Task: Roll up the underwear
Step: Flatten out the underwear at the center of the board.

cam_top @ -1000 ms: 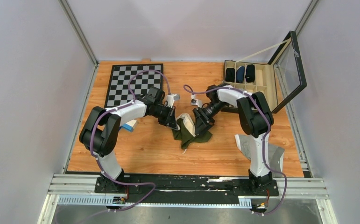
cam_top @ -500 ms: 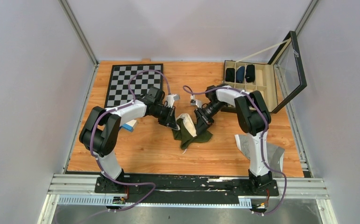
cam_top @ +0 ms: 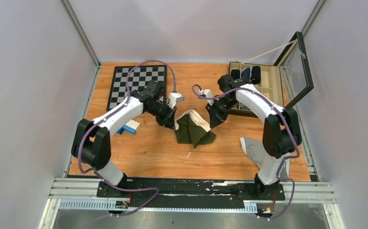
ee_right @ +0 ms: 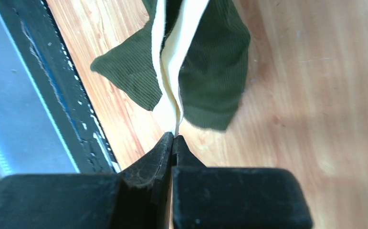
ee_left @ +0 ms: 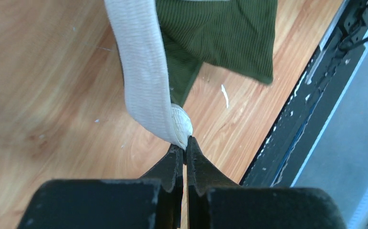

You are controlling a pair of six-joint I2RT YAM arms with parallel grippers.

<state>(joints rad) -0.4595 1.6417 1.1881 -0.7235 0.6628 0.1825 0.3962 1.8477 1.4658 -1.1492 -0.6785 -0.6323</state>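
The underwear (cam_top: 191, 132) is dark green with a cream waistband (cam_top: 196, 117). It hangs over the middle of the table, stretched between my two grippers, its lower part on the wood. My left gripper (cam_top: 174, 120) is shut on the waistband's left end. In the left wrist view the cream waistband (ee_left: 143, 71) runs up from my left gripper (ee_left: 185, 144) and the underwear (ee_left: 220, 38) hangs beyond. My right gripper (cam_top: 212, 119) is shut on the right end. In the right wrist view the folded waistband (ee_right: 170, 71) rises from my right gripper (ee_right: 173, 137), with the underwear (ee_right: 215, 71) on both sides.
A chessboard (cam_top: 136, 86) lies at the back left. An open compartment box (cam_top: 268, 88) with dark rolled items stands at the back right, its glass lid (cam_top: 299, 71) raised. A blue-white object (cam_top: 130, 127) lies by the left arm. Grey cloth (cam_top: 256, 149) lies near the right arm's base.
The right gripper has shut on the waistband. Both arms have risen and drawn back and apart, lifting the underwear's top edge and spreading it between them.
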